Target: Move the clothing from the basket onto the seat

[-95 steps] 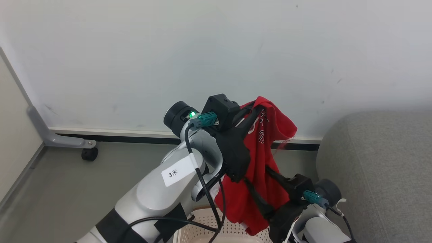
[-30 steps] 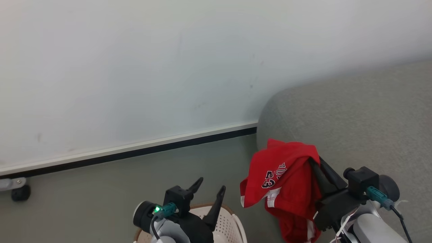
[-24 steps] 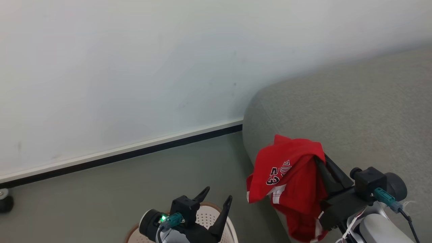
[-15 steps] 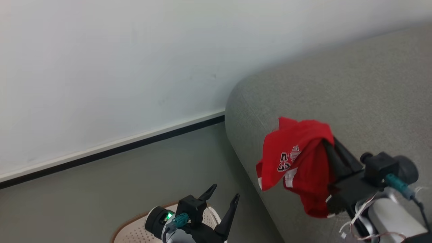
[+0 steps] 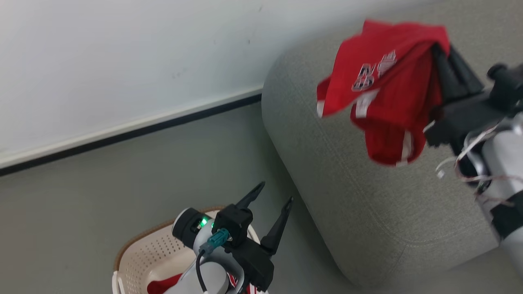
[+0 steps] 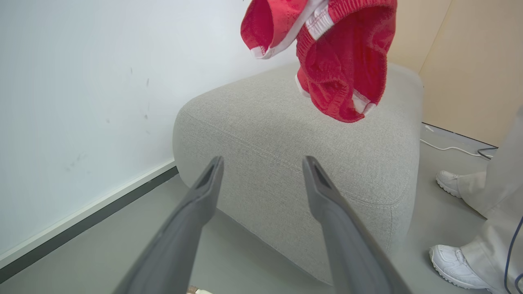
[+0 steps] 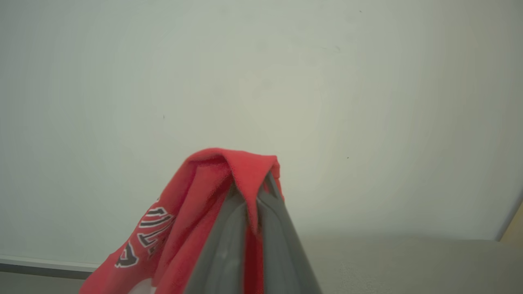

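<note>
Grey seat (image 5: 367, 212) under red clothing (image 5: 384, 81) in right gripper's (image 7: 250, 185) tight pinch; left gripper (image 5: 276, 192) wide, empty, by basket (image 5: 137, 249).

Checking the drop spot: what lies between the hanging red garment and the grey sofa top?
Nothing; the left wrist view shows the red white-trimmed basketball garment hanging free above bare grey woven-fabric sofa.

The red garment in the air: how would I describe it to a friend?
Find the grey sofa by the white wall. Above it hangs the red garment, pinched in the right gripper's shut jaws. Unlike the red cloth in the basket, it dangles clear.
</note>
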Tool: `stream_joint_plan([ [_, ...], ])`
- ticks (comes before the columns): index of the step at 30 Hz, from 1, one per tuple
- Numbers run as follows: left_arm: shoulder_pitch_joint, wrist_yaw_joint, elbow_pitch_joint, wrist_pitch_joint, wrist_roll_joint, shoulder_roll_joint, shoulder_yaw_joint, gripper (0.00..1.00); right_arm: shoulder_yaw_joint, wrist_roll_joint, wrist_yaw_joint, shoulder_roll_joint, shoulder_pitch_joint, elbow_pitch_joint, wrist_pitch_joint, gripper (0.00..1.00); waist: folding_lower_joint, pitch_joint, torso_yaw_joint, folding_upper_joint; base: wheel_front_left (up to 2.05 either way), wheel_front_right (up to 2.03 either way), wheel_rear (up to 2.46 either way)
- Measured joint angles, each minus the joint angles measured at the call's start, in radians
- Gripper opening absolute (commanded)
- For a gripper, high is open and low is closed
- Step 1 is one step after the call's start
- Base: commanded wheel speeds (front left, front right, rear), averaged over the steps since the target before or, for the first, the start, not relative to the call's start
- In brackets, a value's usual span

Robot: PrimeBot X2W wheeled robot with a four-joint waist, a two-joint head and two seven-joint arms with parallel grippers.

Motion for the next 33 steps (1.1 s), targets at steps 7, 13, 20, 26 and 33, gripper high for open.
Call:
stream_joint_plan([
  [7, -0.055, 0.001, -0.018, 0.0, 0.044, 0.013, 0.0, 1.0, -0.074, 0.016, 0.013, -0.045, -0.208, 0.154, 0.028, 0.0, 0.0001, 0.088, 0.02, 0.0, 0.0, 0.0, 0.0],
  [13, -0.102, 0.009, -0.044, 0.0, 0.064, 0.013, -0.002, 1.0, -0.097, 0.014, 0.034, -0.105, -0.328, 0.263, 0.039, 0.0, 0.0001, 0.163, 0.05, 0.0, 0.0, 0.0, 0.0],
  [20, -0.175, 0.009, -0.078, 0.022, 0.114, 0.02, -0.026, 1.0, -0.113, 0.004, 0.042, -0.157, -0.409, 0.336, 0.04, 0.0, 0.0001, 0.253, 0.087, 0.0001, 0.0, 0.0, 0.0],
  [26, -0.229, 0.009, -0.118, 0.046, 0.158, 0.028, -0.04, 1.0, -0.133, -0.01, 0.041, -0.217, -0.49, 0.404, 0.048, 0.0, 0.0001, 0.332, 0.118, 0.0001, 0.0, 0.0, 0.0],
  [33, -0.259, 0.009, -0.141, 0.063, 0.172, 0.078, -0.022, 1.0, -0.119, -0.027, 0.024, -0.188, -0.547, 0.441, 0.047, 0.0, 0.0001, 0.414, 0.134, 0.0001, 0.0, 0.0, 0.0],
])
